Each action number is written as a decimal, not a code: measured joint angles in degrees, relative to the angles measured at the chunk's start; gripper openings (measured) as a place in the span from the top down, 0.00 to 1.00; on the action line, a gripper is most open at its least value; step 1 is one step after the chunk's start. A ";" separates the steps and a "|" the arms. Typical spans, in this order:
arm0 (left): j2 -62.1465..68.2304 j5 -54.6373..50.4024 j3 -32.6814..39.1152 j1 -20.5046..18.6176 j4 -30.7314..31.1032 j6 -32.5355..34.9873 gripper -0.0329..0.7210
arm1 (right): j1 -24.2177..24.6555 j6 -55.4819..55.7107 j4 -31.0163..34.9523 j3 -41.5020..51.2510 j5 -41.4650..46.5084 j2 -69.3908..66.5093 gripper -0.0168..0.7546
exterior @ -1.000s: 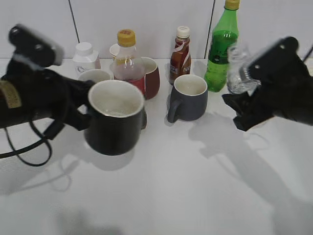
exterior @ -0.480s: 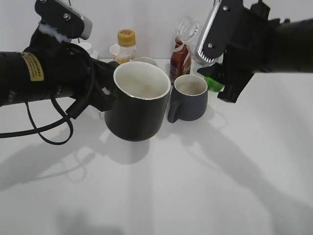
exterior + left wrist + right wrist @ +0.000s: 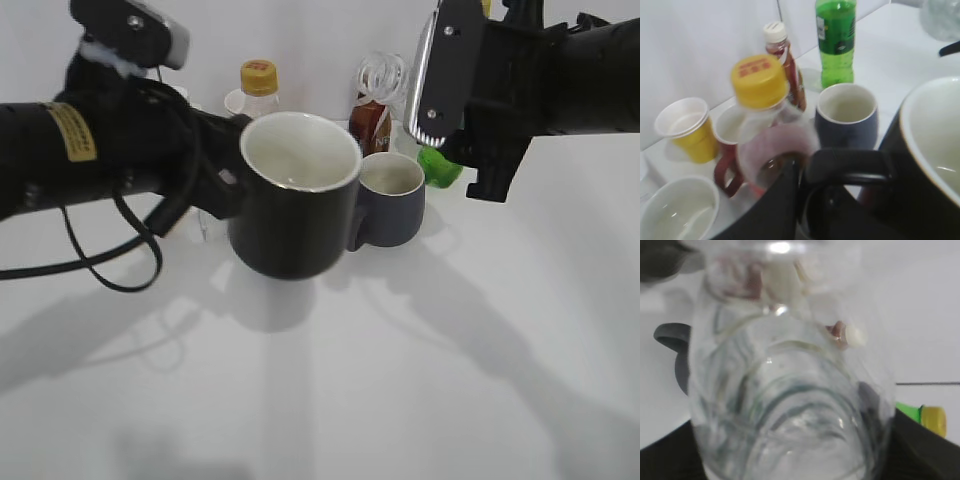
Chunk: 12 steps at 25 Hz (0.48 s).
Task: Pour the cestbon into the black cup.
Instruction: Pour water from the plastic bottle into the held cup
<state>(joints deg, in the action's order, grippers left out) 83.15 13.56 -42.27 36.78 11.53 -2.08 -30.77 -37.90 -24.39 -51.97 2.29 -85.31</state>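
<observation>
Black cup [image 3: 296,205] carried further right than before by left gripper [image 3: 807,177] clamped on its handle, cestbon [image 3: 383,85] gripped in right gripper [image 3: 445,100], label hidden.

The white table [image 3: 400,380] carries a grey-blue mug [image 3: 392,200], bottles and small cups at the back.

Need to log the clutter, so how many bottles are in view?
4: the clear cestbon held aloft at right; the yellow-capped bottle behind the black cup; the brown white-capped bottle right of that; the green bottle farthest right. Others may be hidden.
</observation>
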 joint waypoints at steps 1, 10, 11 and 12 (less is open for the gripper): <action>0.35 0.26 -0.13 0.67 -0.06 0.00 0.88 | -0.14 0.00 -1.01 0.00 0.00 0.00 0.33; 2.92 1.45 -0.85 2.88 -2.52 0.00 0.88 | -3.18 -0.07 -11.77 0.00 0.45 0.00 0.33; 2.92 1.59 -0.85 2.88 -2.56 0.00 0.88 | -3.18 -0.07 -13.22 0.00 0.63 0.00 0.33; 2.92 1.82 -0.85 2.88 -2.56 0.00 0.88 | -3.18 -0.07 -14.39 0.00 0.79 0.00 0.33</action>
<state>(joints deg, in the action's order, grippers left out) 86.07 15.38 -43.12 39.66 8.96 -2.08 -33.96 -37.97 -38.78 -51.97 3.08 -85.31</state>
